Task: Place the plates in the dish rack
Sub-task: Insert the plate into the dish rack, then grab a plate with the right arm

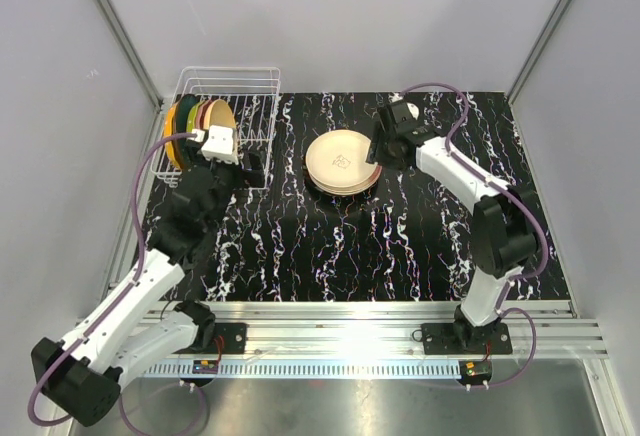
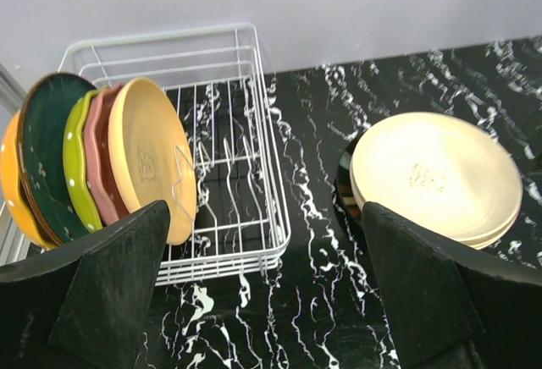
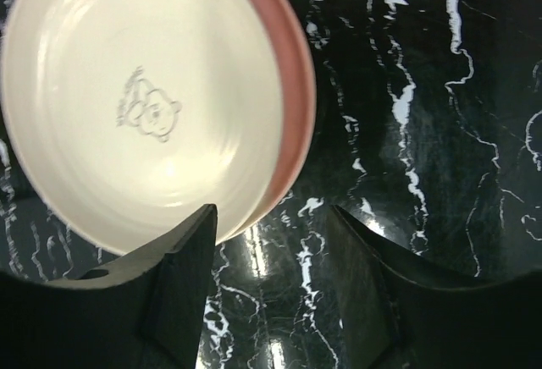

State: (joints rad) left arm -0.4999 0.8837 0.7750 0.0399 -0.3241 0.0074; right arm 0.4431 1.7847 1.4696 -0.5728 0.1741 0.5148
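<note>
The white wire dish rack (image 1: 250, 96) (image 2: 246, 73) stands at the table's back left. Several plates (image 1: 195, 121) (image 2: 144, 157) stand on edge in its left end: orange, dark green, lime, pink and cream. A stack of plates (image 1: 343, 161) (image 2: 436, 174) lies flat mid-table, a cream plate (image 3: 144, 107) on top of a pink one (image 3: 296, 73). My left gripper (image 1: 250, 169) (image 2: 262, 250) hangs open and empty by the rack's near right corner. My right gripper (image 1: 383, 149) (image 3: 271, 234) is at the stack's right rim, jaws apart, one finger (image 3: 182, 259) over the cream plate's edge.
The black marbled tabletop (image 1: 350, 246) is bounded by grey walls at the back and sides and a metal rail (image 1: 380, 321) at the front. The rack's right half (image 2: 224, 174) holds only bare wire prongs.
</note>
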